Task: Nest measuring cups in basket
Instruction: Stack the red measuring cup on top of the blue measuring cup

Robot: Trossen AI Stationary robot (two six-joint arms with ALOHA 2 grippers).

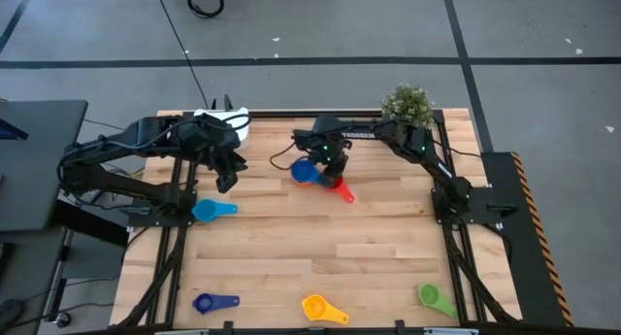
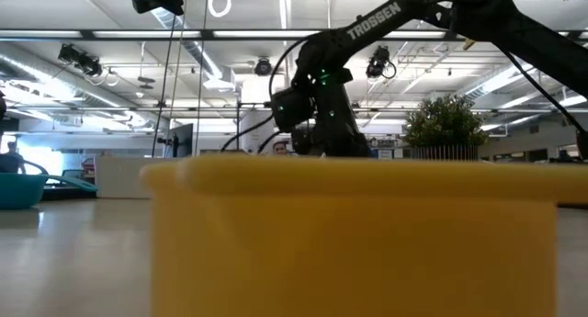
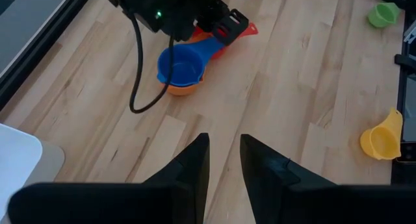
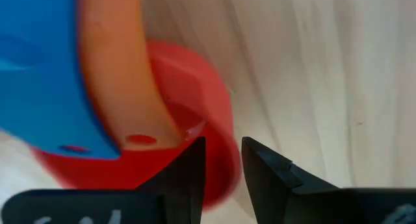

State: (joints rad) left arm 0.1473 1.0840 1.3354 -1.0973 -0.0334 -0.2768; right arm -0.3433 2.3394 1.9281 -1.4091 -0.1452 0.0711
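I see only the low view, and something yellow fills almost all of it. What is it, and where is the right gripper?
Observer: It is the yellow cup, lying at the table's near edge, directly before your camera.
Operator: And the right gripper?
Observer: The right gripper is at the far middle, over a blue cup stacked with an orange cup and a red cup.
Operator: Where is the basket?
Observer: The basket stands at the far left corner, near the left gripper.

1. A yellow cup [image 2: 354, 234] fills the low view, blurred, blocking the table behind.
2. The basket [image 1: 236, 121] lies mostly hidden under the left arm.
3. The right gripper [image 1: 333, 167] covers part of the red cup [image 1: 342, 188].
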